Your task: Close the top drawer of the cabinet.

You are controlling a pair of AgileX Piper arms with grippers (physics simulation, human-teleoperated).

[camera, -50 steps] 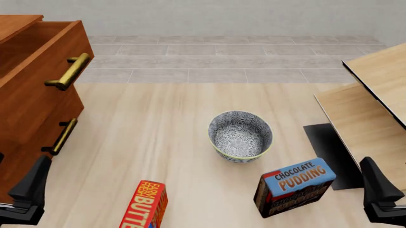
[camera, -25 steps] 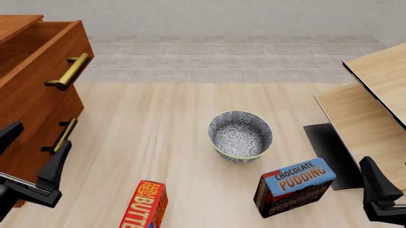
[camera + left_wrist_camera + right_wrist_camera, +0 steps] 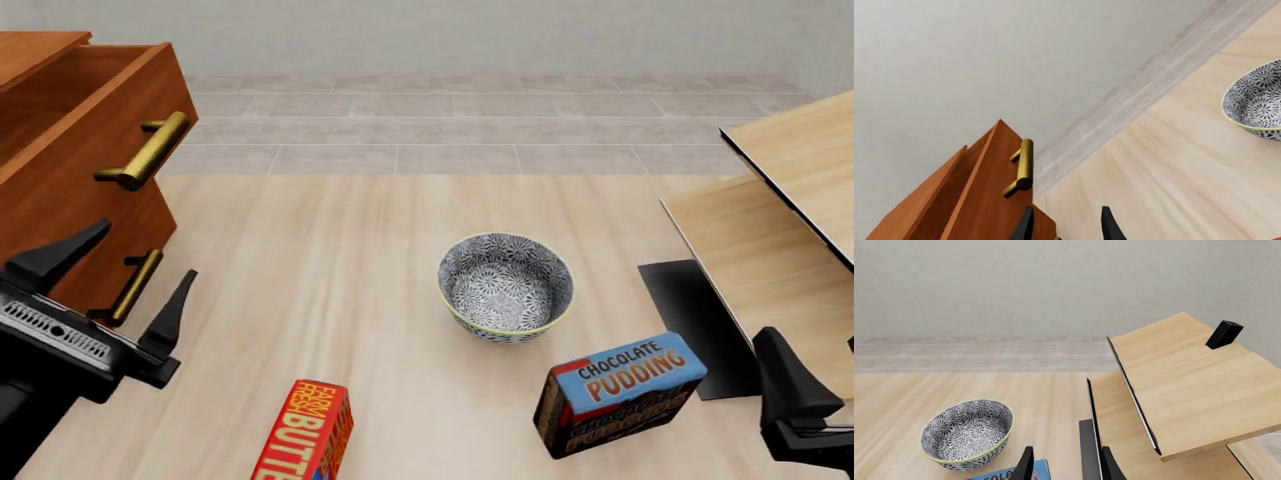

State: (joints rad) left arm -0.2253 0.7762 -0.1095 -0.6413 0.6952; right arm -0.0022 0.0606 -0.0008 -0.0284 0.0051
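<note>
The cabinet [image 3: 47, 235] stands at the far left, reddish-brown wood. Its top drawer [image 3: 80, 135] is pulled out, and its long brass handle [image 3: 144, 150] points into the room. The lower drawer's handle [image 3: 131, 285] sits below it. My left gripper [image 3: 151, 247] is open and empty, in front of the cabinet at the height of the lower handle and apart from the wood. In the left wrist view the drawer front [image 3: 987, 200] and its handle [image 3: 1023, 167] lie just beyond the open fingertips [image 3: 1025, 226]. My right gripper [image 3: 809, 350] is open and empty at the near right.
A patterned bowl [image 3: 506, 286] sits mid-floor. A chocolate pudding box [image 3: 621, 392] and a red butter box [image 3: 304, 432] stand near the front. Pale light-wood furniture [image 3: 787, 210] and a dark mat [image 3: 694, 320] fill the right side.
My left gripper has risen from the lower left corner and moved forward toward the cabinet front, fingers open. The right gripper has barely moved. The drawer has not moved.
</note>
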